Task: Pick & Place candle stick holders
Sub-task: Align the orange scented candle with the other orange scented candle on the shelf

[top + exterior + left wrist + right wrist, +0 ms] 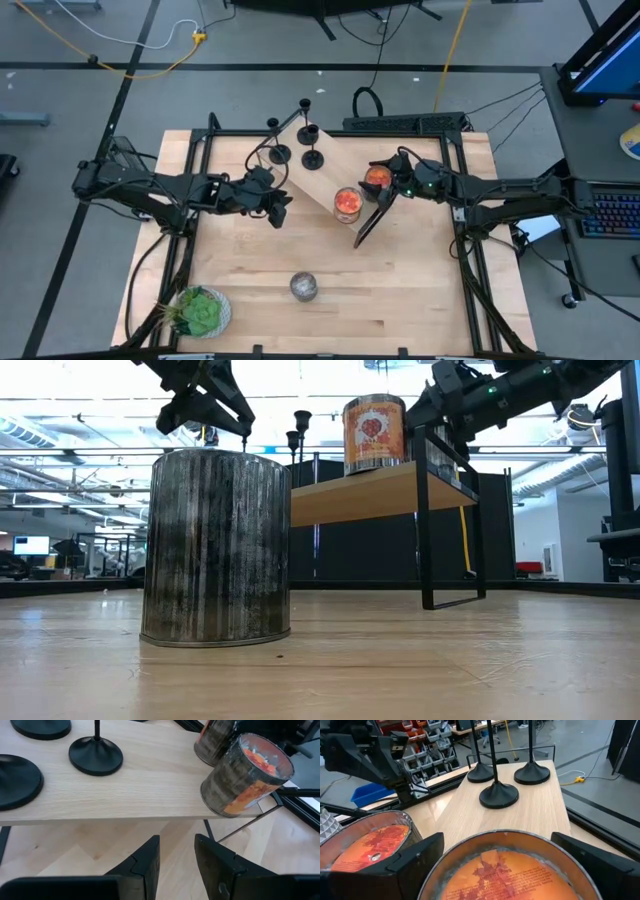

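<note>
Three black candle stick holders (280, 154) (308, 132) (313, 158) stand by their round bases on the far end of a small raised wooden shelf (322, 178); their bases show in the left wrist view (95, 756). My left gripper (279, 211) hovers open and empty just off the shelf's left long edge (100, 815), its fingers (147, 860) pointing at that edge. My right gripper (381, 181) is at the shelf's right corner, open around an orange-red glass jar (505, 870). A second orange-red jar (347, 204) stands on the shelf's near corner. My right gripper is open around the orange-red jar's round wall near its rim (445, 857), one finger (417, 855) at each of two opposite sides. The fingers come from the table's right, slanting down. The jar is upright, mouth up; its bottom is on the shelf.
A squat silver jar (304, 287) stands on the table near the front, filling the low view (215, 545). A green plant (200, 312) sits at the front left corner. The shelf has black metal legs (425, 530). A black frame runs around the table.
</note>
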You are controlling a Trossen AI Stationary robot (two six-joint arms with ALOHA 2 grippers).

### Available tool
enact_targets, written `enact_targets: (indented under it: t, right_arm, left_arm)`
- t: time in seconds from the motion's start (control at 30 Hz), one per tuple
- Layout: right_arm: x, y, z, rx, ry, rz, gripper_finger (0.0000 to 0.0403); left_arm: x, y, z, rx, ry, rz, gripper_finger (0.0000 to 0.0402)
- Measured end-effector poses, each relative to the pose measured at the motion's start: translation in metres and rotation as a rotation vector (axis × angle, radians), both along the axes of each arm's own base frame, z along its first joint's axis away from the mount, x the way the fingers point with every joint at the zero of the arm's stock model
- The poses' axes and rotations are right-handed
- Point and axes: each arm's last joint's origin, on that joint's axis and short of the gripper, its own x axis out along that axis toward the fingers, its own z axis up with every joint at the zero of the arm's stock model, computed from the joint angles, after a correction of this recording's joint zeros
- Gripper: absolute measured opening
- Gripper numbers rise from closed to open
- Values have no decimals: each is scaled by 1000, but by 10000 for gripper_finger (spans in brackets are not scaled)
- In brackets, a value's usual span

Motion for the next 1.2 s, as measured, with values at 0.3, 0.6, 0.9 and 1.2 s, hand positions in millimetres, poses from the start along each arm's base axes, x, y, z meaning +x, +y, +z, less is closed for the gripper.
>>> enact_targets:
  t: [0.3,0.6,0.9,1.2]
  right_arm:
    - [2,0,7,-1,-73,22,357]
    - [3,1,15,-1,-158,46,357]
    - [-28,2,43,-127,-256,-79,335]
    - [-56,3,39,-119,-119,-230,177]
  left_arm:
    - [0,0,0,-2,1,-9,127]
    - [0,0,0,0,2,-11,127]
    - [0,0,0,0,6,-11,127]
    - [0,0,-6,12,20,-11,127]
